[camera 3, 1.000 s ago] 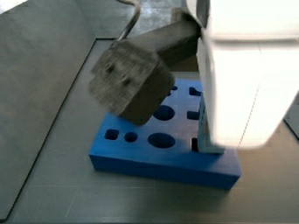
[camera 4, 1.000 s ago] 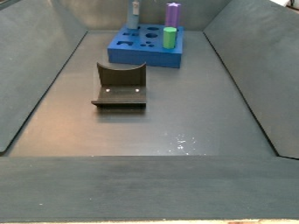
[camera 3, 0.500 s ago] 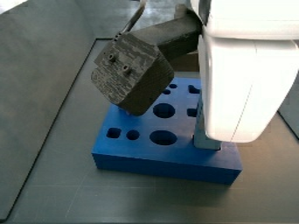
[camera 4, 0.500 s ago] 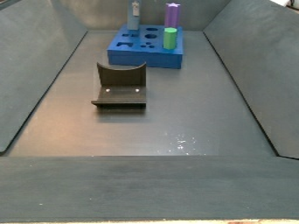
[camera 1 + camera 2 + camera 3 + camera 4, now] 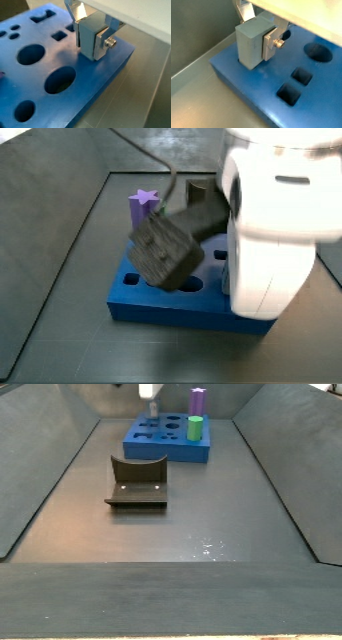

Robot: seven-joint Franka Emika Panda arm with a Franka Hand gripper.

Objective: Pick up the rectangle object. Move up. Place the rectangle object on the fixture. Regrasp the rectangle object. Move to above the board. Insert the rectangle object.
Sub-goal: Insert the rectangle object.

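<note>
My gripper (image 5: 91, 46) is shut on the rectangle object (image 5: 87, 31), a steel-blue bar held upright between the silver fingers (image 5: 101, 44). It also shows in a wrist view (image 5: 250, 44). The bar's lower end meets the top of the blue board (image 5: 40, 62) near a corner; whether it sits in a hole is hidden. In a side view the gripper's dark body (image 5: 164, 246) hangs over the board (image 5: 140, 300). The fixture (image 5: 138, 482) stands empty in front of the board (image 5: 167, 444).
A purple star post (image 5: 144, 200) and a green peg (image 5: 193, 426) stand in the board. The purple post also shows in a side view (image 5: 198, 401). Grey sloping walls (image 5: 47, 474) enclose the floor. The white arm (image 5: 274, 228) hides the board's right part.
The gripper has come down over the board with the bar in it. The purple star post, hidden behind it before, now shows.
</note>
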